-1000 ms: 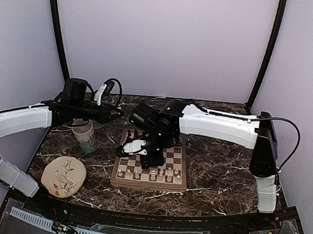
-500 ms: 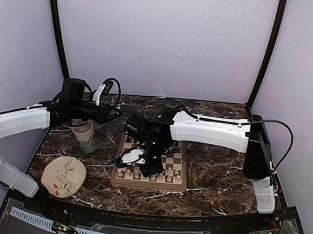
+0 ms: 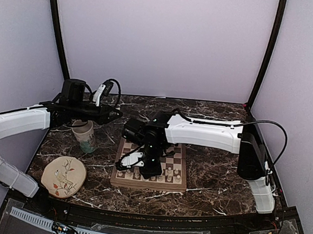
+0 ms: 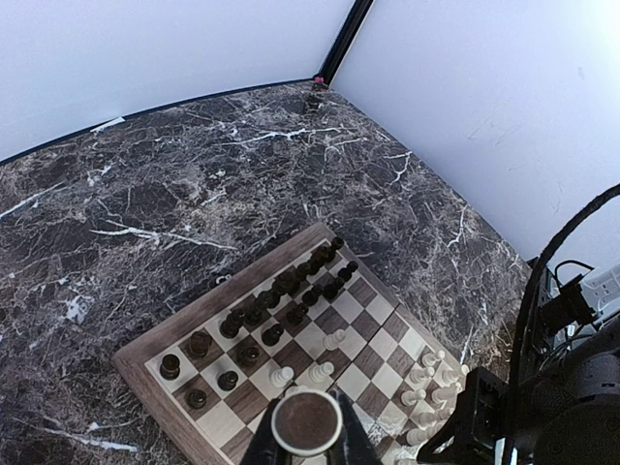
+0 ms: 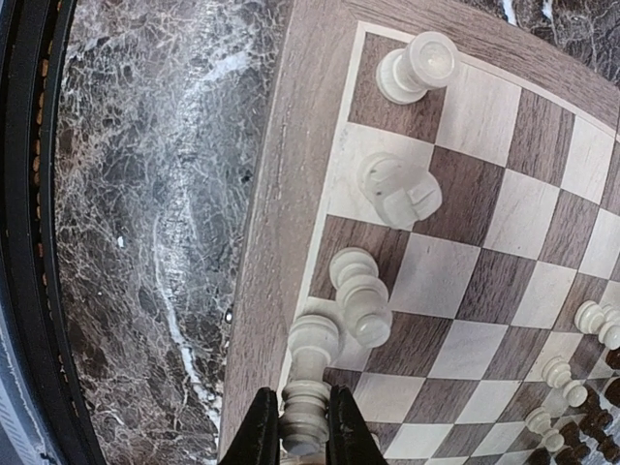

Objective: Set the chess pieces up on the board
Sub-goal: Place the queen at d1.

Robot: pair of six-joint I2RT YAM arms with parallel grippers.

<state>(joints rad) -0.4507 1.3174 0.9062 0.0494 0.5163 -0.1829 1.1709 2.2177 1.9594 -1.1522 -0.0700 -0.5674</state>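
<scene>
The board (image 3: 147, 185) lies in the middle of the marble table. Dark chess pieces (image 4: 281, 291) stand along its far rows and cream ones (image 4: 428, 380) along its near rows. My right gripper (image 5: 302, 428) is shut on the top of a cream piece (image 5: 312, 392). That piece's base sits on a middle square of the board's near edge, beside other cream pieces (image 5: 363, 295). In the top view the right gripper (image 3: 141, 167) hangs low over the near-middle part of the board. My left gripper (image 4: 306, 444) is held high behind the board, shut on a cream piece (image 4: 306, 422) whose brown felt base faces the camera.
A pale mug (image 3: 84, 134) stands left of the board under the left arm. A round bird-patterned plate (image 3: 63, 176) lies near the front left. The right arm reaches over the board from the right. Light walls close in the table on three sides.
The right arm has come lower over the board with its cream piece. The left arm has hardly moved.
</scene>
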